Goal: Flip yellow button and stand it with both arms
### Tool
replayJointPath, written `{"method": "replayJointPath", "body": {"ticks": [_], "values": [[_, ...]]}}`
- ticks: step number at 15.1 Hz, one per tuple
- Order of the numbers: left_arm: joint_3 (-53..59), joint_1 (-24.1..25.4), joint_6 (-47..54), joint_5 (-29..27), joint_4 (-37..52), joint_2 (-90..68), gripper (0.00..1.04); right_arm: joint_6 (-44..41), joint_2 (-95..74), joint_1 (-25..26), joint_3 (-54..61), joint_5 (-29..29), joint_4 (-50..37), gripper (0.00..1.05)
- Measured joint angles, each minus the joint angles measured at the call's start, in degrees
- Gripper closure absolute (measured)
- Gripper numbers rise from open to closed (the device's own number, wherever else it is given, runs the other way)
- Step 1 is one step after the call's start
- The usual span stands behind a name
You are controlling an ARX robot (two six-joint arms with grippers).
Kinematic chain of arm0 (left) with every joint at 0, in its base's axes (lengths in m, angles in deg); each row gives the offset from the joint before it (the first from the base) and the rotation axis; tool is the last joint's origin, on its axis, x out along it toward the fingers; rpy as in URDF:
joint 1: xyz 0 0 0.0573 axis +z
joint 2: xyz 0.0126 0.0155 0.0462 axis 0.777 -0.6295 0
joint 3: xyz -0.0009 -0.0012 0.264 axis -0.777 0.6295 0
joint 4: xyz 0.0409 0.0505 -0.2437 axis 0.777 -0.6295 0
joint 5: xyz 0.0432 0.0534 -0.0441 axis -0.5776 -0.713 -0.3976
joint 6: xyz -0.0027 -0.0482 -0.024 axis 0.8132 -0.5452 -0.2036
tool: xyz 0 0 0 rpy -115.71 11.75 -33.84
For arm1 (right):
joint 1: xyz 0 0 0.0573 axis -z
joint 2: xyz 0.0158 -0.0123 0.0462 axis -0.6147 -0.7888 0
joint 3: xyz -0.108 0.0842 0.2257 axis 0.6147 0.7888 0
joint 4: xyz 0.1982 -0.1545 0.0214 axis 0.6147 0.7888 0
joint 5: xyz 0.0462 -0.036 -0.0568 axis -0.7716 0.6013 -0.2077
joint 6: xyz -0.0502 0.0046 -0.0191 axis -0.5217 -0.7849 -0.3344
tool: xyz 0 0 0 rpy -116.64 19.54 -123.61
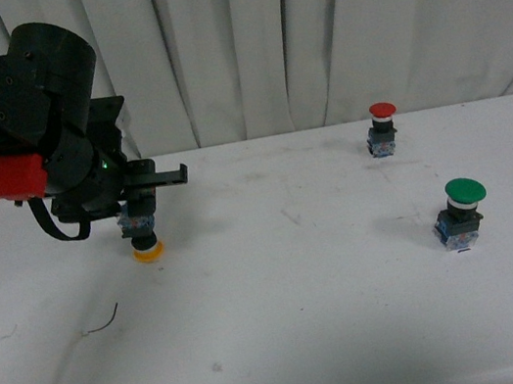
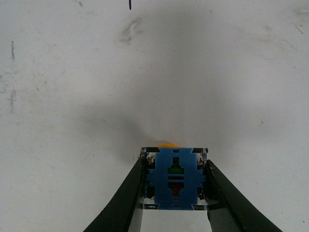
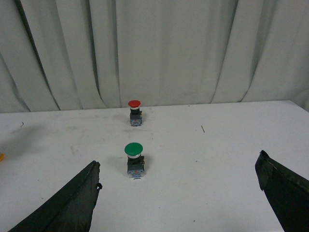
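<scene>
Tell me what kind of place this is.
Probably an indoor robot test setup: a scuffed white table, a plain white curtain behind it, and a red button and a green button standing apart on it.

White scuffed table, pale pleated curtain behind, seemingly soft light
</scene>
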Motion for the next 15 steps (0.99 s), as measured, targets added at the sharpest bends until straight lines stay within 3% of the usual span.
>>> {"method": "replayJointPath", "body": {"ticks": [10, 15], "values": [[26.47, -7.76, 0.26, -0.87, 11.15, 37.46, 0.74, 0.00, 0.00, 0.00, 0.00, 0.00, 0.00, 0.06], [27.98, -8.92, 0.00, -1.01, 12.17, 48.00, 0.74, 0.00, 0.00, 0.00, 0.00, -0.02, 0.00, 0.06]]}}
